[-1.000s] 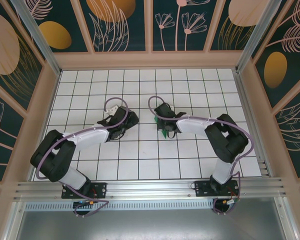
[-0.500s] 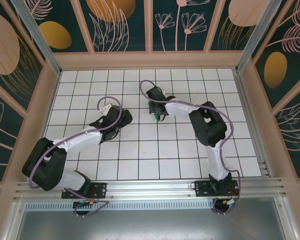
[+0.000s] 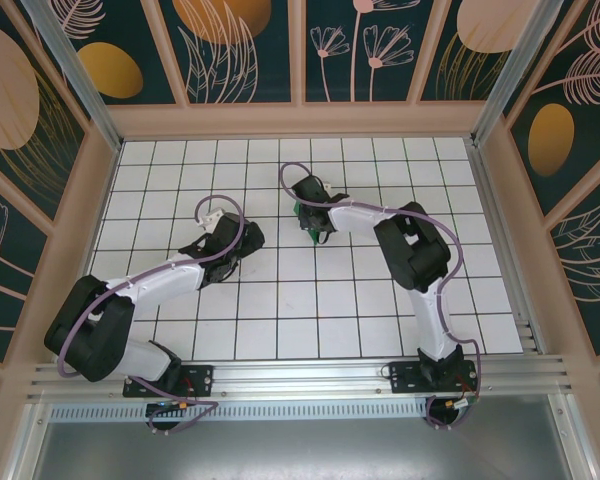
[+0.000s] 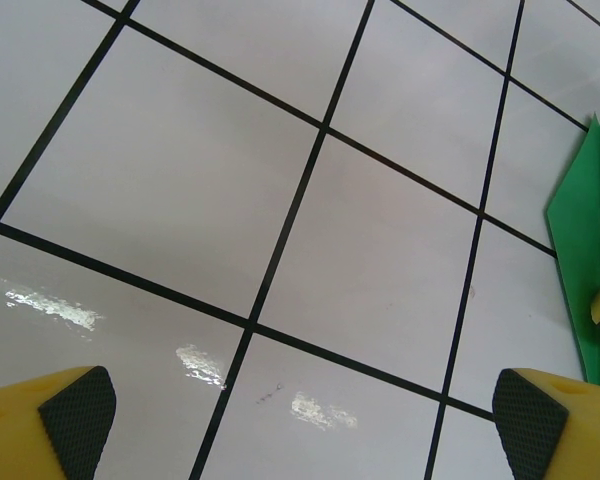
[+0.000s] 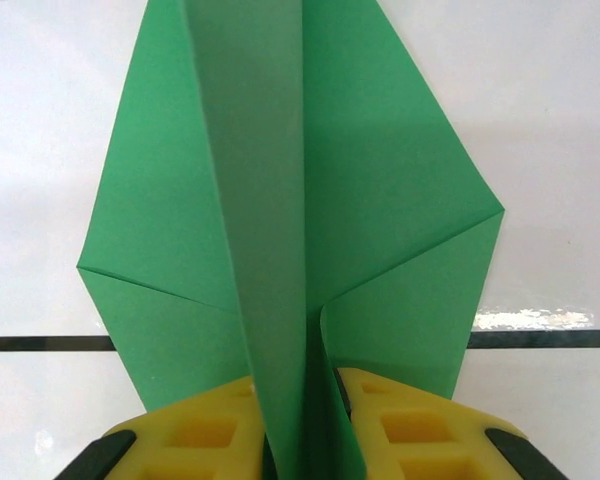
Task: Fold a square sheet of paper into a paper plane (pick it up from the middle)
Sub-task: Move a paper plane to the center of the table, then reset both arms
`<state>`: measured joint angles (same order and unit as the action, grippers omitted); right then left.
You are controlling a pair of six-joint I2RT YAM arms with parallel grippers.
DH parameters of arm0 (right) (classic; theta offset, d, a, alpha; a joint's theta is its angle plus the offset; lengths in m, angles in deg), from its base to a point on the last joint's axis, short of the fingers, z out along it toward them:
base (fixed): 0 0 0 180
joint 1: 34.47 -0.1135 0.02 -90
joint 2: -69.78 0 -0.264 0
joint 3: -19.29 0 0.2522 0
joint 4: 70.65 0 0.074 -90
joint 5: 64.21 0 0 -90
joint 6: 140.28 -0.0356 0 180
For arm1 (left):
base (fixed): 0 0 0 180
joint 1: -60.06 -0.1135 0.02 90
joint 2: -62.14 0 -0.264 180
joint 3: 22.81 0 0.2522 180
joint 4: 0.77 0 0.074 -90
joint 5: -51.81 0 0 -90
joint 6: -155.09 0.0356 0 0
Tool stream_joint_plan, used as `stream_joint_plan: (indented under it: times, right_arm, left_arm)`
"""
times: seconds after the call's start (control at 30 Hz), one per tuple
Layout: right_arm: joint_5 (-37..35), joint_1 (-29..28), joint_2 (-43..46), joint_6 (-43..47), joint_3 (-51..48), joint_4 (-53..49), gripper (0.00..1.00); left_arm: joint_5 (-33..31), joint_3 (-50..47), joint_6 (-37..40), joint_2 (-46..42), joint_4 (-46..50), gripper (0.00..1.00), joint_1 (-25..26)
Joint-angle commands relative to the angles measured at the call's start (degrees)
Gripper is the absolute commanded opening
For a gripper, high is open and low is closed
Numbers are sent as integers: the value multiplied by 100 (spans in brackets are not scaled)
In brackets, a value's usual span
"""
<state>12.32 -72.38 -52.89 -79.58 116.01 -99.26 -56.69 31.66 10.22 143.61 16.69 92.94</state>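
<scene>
The white tiled worktop with its black grid lines sits inside a frame of dark floral wall panels. The white-and-black left arm reaches from the near left corner toward the middle. The white-and-black right arm bends from the near right corner up toward the far edge. A slim folded bright-green paper plane sits about midway between the left and right edges, somewhat closer to the far edge than the near one. In the right wrist view the paper plane has a raised centre fold and its two wings spread flat to either side. Whether the wings rest on the tiles cannot be told. The right gripper is at the paper plane; its yellow fingers are opening, releasing the centre fold between them. The left gripper is low over bare tiles, on the side nearer the left edge and apart from the paper. Its yellow fingers with black textured pads are spread wide and grip nothing. An edge of the paper plane shows at the right side of the left wrist view.
</scene>
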Motion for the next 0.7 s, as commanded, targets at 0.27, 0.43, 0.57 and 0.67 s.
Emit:
stream_joint_plan:
  times: [0.27, 0.43, 0.57, 0.67]
  right_arm:
    - [253, 44, 308, -374, -114, -206, 37]
    - [590, 279, 1138, -409, 4, -129, 57]
    - [728, 590, 1848, -347, -293, 85, 65]
    - [510, 846, 2375, -208, -652, 219, 69]
  left_arm:
    - [-59, 142, 80, -31, 56, 99, -36]
    - [-284, 530, 413, -52, 89, 98, -173]
    - [-534, 874, 954, -53, 8, 98, -379]
    - [-844, 1042, 1437, -52, -99, 99, -601]
